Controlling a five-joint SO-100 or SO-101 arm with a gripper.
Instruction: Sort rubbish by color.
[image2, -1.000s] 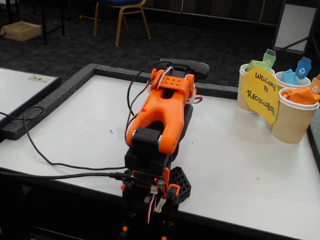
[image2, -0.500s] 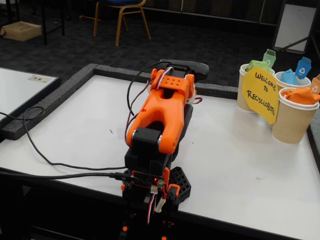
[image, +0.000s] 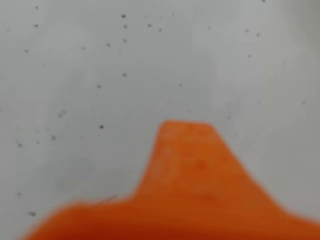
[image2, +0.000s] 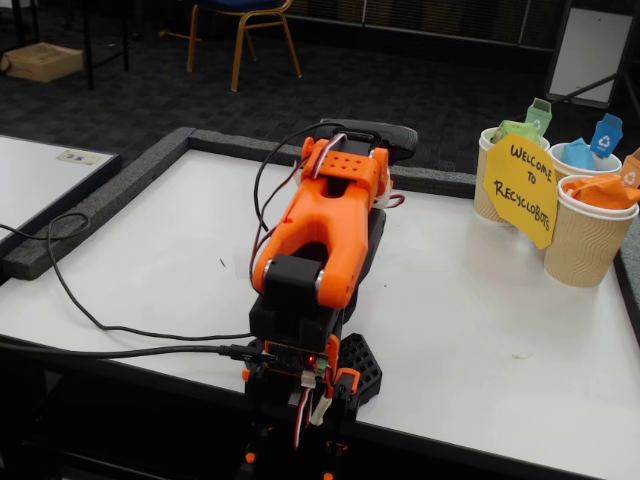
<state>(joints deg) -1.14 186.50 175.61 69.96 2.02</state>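
Spanning most of the fixed view, the white tabletop (image2: 470, 300) lies bare, presumably because sorting is finished. The orange-and-black arm (image2: 320, 240) sits folded over its base, seemingly parked. Three ribbed tan paper cups (image2: 585, 245) cluster at the far right, each holding a crumpled wad: orange wad (image2: 603, 192), blue wad (image2: 578, 154), green wad (image2: 512, 130). The gripper (image: 186, 150) shows only as an orange blur; I cannot tell its opening.

One blurred orange finger (image: 186, 165) rises from the bottom edge of the wrist view, close above the white table (image: 90, 75), whose surface is speckled with small dark specks.
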